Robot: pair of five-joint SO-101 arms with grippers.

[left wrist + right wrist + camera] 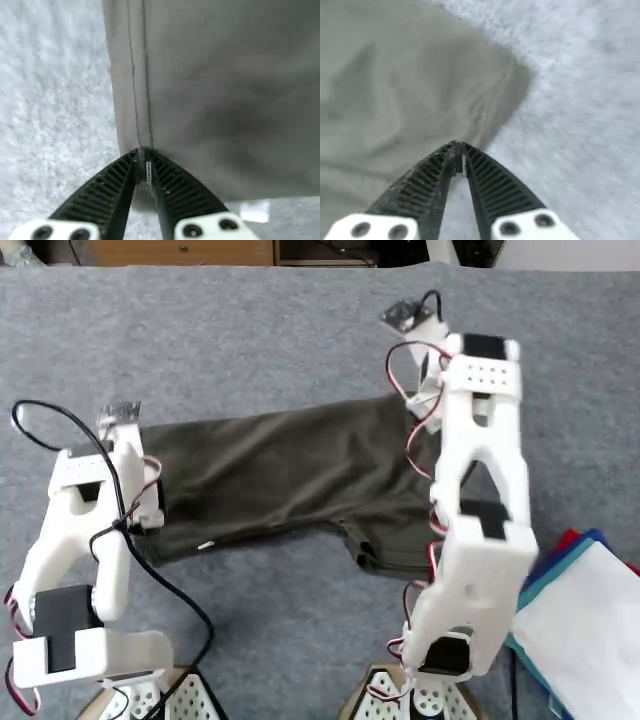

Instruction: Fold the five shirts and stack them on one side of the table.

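Across the middle of the grey table (250,340) the dark olive shirt (290,480) lies stretched left to right, the left gripper (143,159) pinching its hem and the right gripper (459,150) nipping its far right edge; a fold seems in hand, and next the right gripper should let go.

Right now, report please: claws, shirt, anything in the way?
Left claw shut on dark shirt hem. Right claw shut on its other end. Folded pile lies apart, nothing blocking.

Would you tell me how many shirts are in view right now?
5: a dark olive shirt spread mid-table, and four colours layered in the folded stack at the right edge; more may hide underneath.
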